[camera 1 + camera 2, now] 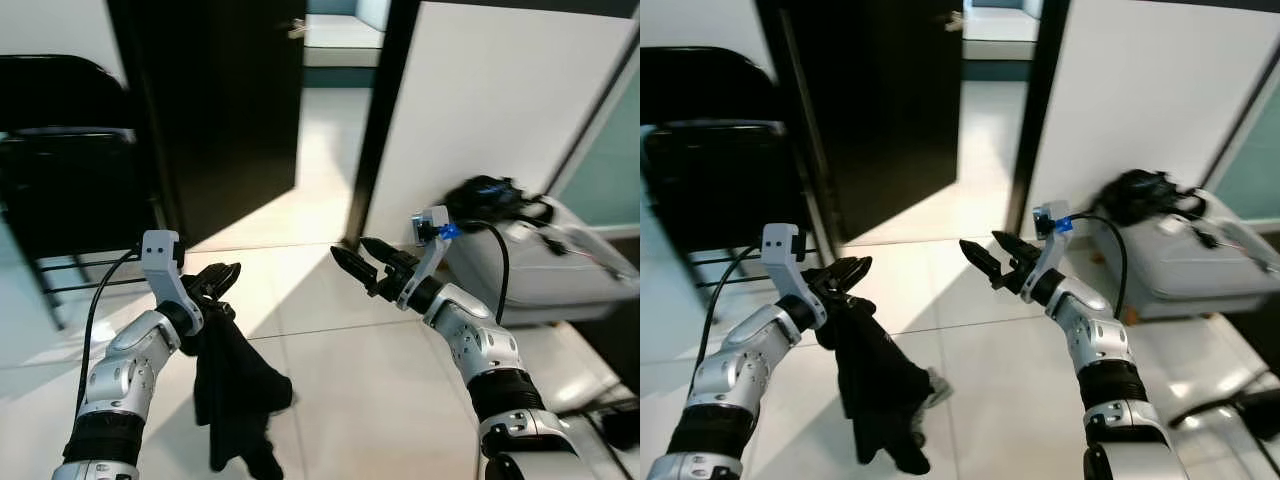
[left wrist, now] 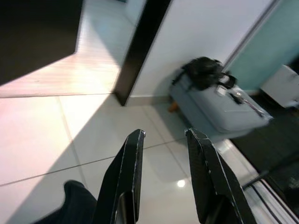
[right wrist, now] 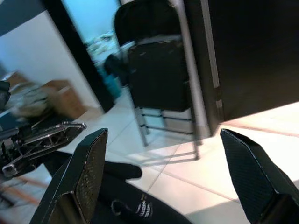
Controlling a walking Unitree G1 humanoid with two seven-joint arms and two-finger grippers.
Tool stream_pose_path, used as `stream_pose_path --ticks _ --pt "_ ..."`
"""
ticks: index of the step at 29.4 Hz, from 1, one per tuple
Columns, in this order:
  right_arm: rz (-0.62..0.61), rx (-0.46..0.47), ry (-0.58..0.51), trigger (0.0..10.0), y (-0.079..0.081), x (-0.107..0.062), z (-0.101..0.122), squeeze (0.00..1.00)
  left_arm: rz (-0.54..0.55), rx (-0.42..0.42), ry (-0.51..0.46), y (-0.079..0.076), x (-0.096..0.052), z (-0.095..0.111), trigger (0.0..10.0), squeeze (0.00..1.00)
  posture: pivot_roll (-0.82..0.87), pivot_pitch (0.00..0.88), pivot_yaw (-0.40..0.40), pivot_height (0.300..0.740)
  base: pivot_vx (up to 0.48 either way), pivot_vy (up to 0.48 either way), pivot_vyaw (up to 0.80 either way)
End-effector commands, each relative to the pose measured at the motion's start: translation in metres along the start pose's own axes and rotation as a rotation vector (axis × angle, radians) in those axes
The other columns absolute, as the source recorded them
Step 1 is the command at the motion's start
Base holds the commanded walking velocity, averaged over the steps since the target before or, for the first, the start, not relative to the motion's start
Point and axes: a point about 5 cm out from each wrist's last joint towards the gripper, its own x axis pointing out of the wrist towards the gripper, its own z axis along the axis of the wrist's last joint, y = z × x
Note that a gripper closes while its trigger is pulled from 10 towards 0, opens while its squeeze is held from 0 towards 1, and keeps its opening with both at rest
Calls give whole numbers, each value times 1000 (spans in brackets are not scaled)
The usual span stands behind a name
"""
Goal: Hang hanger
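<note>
Black garment [image 1: 238,395] limp, draped downward from left fingers [image 1: 215,280], above floor.

Floor [image 1: 330,360]: glossy white tile, sunlit | door [image 1: 225,100]: dark, open | wall [image 1: 490,110]: white | folding chair [image 1: 60,150]: black, left | footstool [image 1: 540,262]: grey, right

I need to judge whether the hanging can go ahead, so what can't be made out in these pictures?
- Hanger: none distinguishable; the black garment hanging from the left gripper would cover one, in both eye views.
- Left gripper's hold: its fingertips are clear of the fabric, but the exact grasp is unclear.
- Garment type: the right wrist view cuts it off at the bottom edge.
- Rail or hook: none identifiable.
- The right gripper is open, empty.
</note>
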Motion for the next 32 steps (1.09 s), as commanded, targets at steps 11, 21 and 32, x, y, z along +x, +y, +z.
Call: stream_pose_path --ticks 11,21,32 --pt "-68 47 -40 10000 -8 -4 4 0 -13 23 -27 -5 2 5 10000 0 104 0 -83 740 0 0 800" --pt "-135 86 -81 10000 -16 -6 9 0 -14 11 -28 -4 1 6 10000 0 99 10 -79 740 0 0 800" --pt "-118 76 -65 10000 -13 -5 8 0 -14 4 -27 -4 0 6 10000 0 103 14 -81 740 0 0 800"
